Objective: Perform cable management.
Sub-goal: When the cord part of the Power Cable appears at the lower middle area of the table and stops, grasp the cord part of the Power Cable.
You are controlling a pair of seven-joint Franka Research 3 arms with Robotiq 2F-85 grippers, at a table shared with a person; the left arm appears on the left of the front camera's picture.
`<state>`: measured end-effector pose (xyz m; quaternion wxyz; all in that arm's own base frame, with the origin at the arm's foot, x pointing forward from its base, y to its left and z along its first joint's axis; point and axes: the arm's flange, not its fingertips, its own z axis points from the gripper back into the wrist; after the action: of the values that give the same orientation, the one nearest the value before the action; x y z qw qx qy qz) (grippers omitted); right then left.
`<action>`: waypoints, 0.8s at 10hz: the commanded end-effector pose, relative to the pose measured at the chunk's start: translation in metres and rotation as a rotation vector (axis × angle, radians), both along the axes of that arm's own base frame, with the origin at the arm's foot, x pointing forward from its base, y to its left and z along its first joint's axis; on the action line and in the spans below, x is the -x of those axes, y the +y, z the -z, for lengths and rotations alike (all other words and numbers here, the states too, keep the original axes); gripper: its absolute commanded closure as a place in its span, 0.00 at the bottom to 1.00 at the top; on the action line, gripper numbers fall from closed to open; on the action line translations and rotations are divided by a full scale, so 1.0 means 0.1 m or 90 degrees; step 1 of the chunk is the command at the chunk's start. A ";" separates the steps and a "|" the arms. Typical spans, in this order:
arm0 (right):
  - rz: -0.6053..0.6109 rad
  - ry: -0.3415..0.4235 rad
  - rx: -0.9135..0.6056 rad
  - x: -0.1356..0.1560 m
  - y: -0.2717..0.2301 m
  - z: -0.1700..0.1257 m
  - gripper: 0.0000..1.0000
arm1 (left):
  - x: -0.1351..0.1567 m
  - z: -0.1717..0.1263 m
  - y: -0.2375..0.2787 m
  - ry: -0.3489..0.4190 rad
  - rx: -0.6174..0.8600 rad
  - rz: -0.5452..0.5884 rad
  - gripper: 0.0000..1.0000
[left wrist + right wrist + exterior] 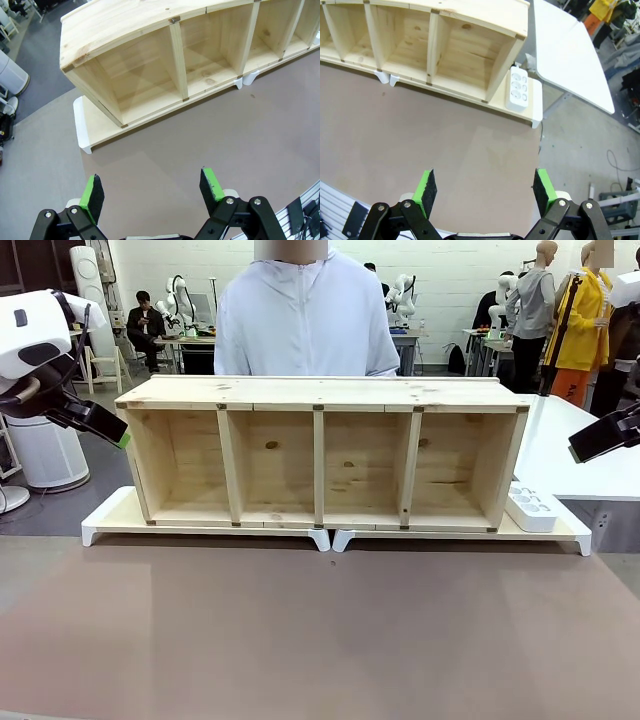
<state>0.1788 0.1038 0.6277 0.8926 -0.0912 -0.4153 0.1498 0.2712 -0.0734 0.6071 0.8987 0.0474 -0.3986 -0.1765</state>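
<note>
Cable: can't tell where it lies. Step looks like the very start, nothing grasped. Left jaws and right jaws are both released and empty, hanging near the table's (320,640) left and right edges. Next move: locate the cable, maybe by the power strip (530,508) beside the wooden shelf (320,390), far right corner.

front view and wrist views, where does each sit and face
Front: between the arms, facing across the table at wooden shelf and person; left gripper, right gripper at the edges.
Left wrist: above, looking down at shelf's left end; own open fingers.
Right wrist: above, looking down at shelf's right end, power strip; own open fingers.
All share the shelf.
</note>
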 end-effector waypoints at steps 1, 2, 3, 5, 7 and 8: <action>0.004 -0.003 -0.001 0.00 -0.01 -0.01 0.00 | -0.02 -0.01 0.00 -0.007 -0.004 0.002 0.00; 0.004 -0.003 -0.001 0.00 -0.01 -0.01 0.00 | -0.02 -0.01 0.00 -0.007 -0.004 0.002 0.00; 0.004 -0.003 -0.001 0.00 -0.01 -0.01 0.00 | -0.02 -0.01 0.00 -0.007 -0.004 0.002 0.00; 0.004 -0.003 -0.001 0.00 -0.01 -0.01 0.00 | -0.02 -0.01 0.00 -0.007 -0.004 0.002 0.00; 0.004 -0.003 -0.001 0.00 -0.01 -0.01 0.00 | -0.02 -0.01 0.00 -0.007 -0.004 0.002 0.00; 0.004 -0.003 -0.001 0.00 -0.01 -0.01 0.00 | -0.02 -0.01 0.00 -0.007 -0.004 0.002 0.00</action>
<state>0.1788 0.1038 0.6277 0.8926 -0.0912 -0.4153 0.1498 0.2712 -0.0734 0.6071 0.8987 0.0474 -0.3986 -0.1765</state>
